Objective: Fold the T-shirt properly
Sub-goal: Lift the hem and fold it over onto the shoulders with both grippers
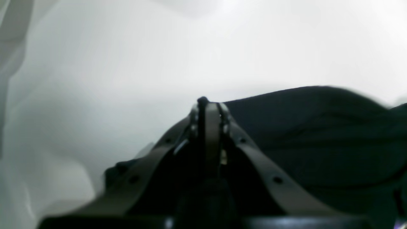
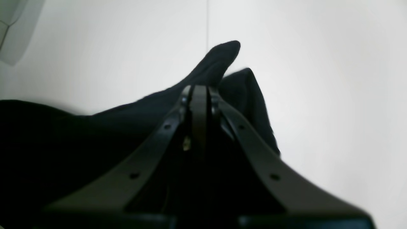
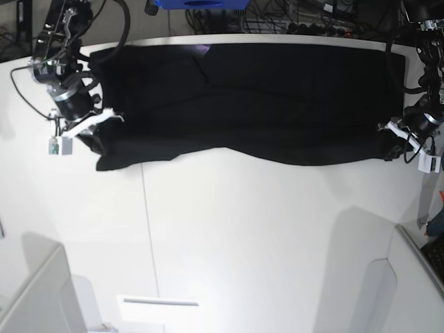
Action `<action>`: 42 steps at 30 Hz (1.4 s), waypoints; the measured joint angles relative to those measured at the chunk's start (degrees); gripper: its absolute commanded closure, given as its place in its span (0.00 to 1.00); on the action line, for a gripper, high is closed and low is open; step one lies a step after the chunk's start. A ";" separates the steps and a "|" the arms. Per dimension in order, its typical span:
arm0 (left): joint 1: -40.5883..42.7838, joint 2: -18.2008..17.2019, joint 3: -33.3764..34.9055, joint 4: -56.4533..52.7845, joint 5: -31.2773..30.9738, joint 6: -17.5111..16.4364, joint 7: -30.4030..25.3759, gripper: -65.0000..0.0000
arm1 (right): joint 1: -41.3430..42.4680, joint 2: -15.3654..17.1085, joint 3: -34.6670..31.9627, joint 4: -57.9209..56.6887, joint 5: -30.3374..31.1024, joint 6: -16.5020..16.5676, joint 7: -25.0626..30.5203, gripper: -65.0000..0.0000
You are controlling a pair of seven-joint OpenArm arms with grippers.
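the t-shirt [image 3: 250,104] lies stretched in a long black band across the far part of the white table [image 3: 243,229], reaching almost from one side edge to the other. its far edge runs close along the table's back rim; its near edge sags in a soft wave, lowest at the two ends. the near half of the table is bare white surface, crossed by a thin seam line running front to back on the base view's left.

the right gripper [image 3: 94,135] sits at the band's end on the base view's left, jaws pressed together on a pinch of the cloth; in its wrist view a dark tip of fabric [image 2: 219,60] pokes up past the closed fingers [image 2: 198,95]. the left gripper [image 3: 390,142] is at the opposite end, close to the table's side edge, also clamped tight on the t-shirt [image 1: 318,133], which billows away from it.

the cloth looks matte, soft and plain black, with shallow folds and a faint purple glint near its far edge. the table is smooth and glossy.
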 measured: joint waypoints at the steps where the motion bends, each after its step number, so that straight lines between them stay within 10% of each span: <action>1: 1.09 -0.37 0.15 0.48 -0.31 -0.07 0.13 1.00 | -1.03 -0.07 0.57 0.09 0.46 -0.02 0.07 1.00; 19: 12.98 -4.15 0.48 1.11 -0.04 -2.99 0.13 1.00 | -18.43 0.13 5.97 1.46 27.02 2.95 0.22 1.00; 42: 18.80 -5.05 0.76 4.44 6.99 -3.23 0.04 1.00 | -24.06 -3.98 1.99 -1.51 19.10 2.95 0.31 1.00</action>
